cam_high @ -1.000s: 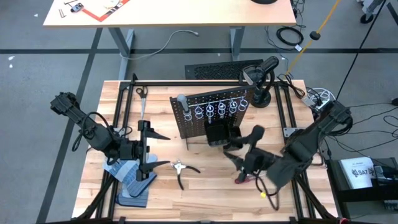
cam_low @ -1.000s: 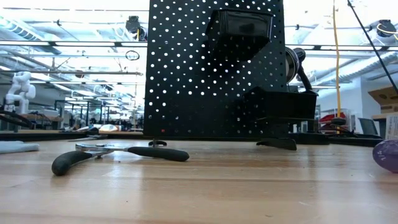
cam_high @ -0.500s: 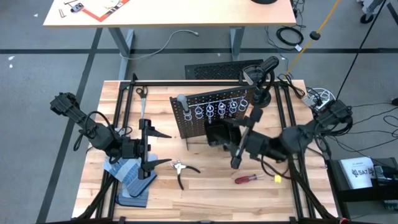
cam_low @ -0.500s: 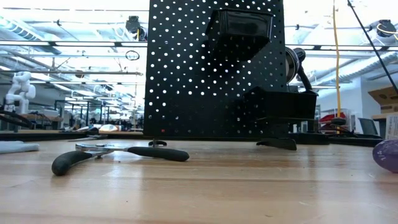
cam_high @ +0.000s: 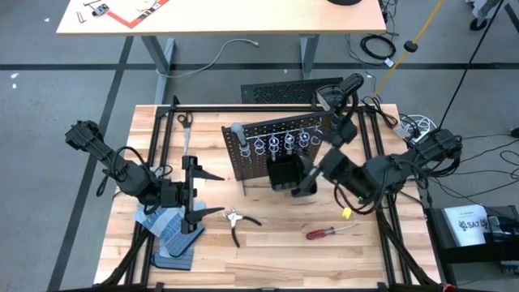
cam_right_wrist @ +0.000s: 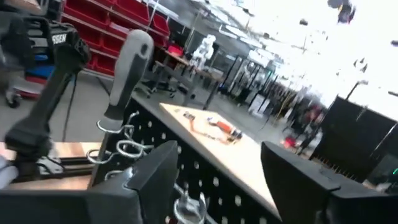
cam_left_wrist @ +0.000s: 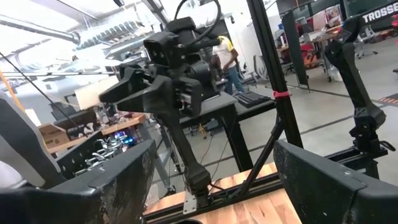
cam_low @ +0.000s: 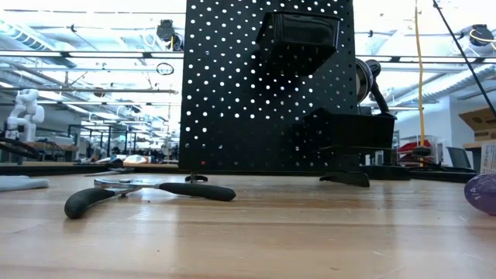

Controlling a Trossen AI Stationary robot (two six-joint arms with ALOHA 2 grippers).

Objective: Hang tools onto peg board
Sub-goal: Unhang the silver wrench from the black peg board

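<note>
Red-handled screwdriver (cam_high: 326,233) below right end effector (cam_high: 302,185)

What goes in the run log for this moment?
right hand: open, empty, at peg board bin | left hand: open, over gloves | red screwdriver, pliers: on table

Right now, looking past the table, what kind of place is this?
Most likely a robotics lab or workshop. A butcher-block table carries two robot arms and a peg board; the wrist view shows red storage bins, and open floor with workbenches stretches beyond.
</note>
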